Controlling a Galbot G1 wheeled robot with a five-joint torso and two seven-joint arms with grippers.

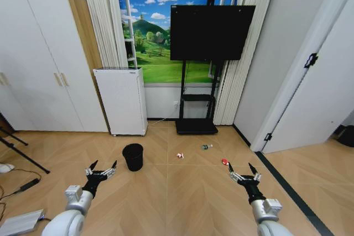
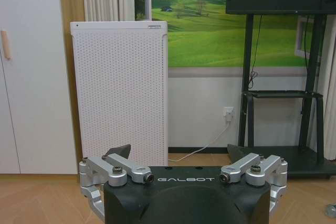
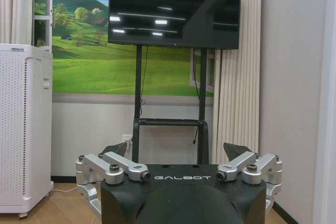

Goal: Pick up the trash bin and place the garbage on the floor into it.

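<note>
Wooden herringbone floor (image 1: 182,192), white walls, black television on a stand (image 1: 212,25).
Small black round trash bin (image 1: 133,156) at 11 o'clock, interior unclear; garbage (image 1: 206,147) scattered at 1 o'clock. Left gripper (image 1: 100,170) and right gripper (image 1: 244,173) hover, jaws spread wide, holding nothing.

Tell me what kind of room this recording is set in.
Probably a living-room-style space, perhaps a staged one: a large TV on a stand, white wardrobe doors, curtains round a landscape mural, a wood-pattern floor, and a white perforated appliance.
</note>
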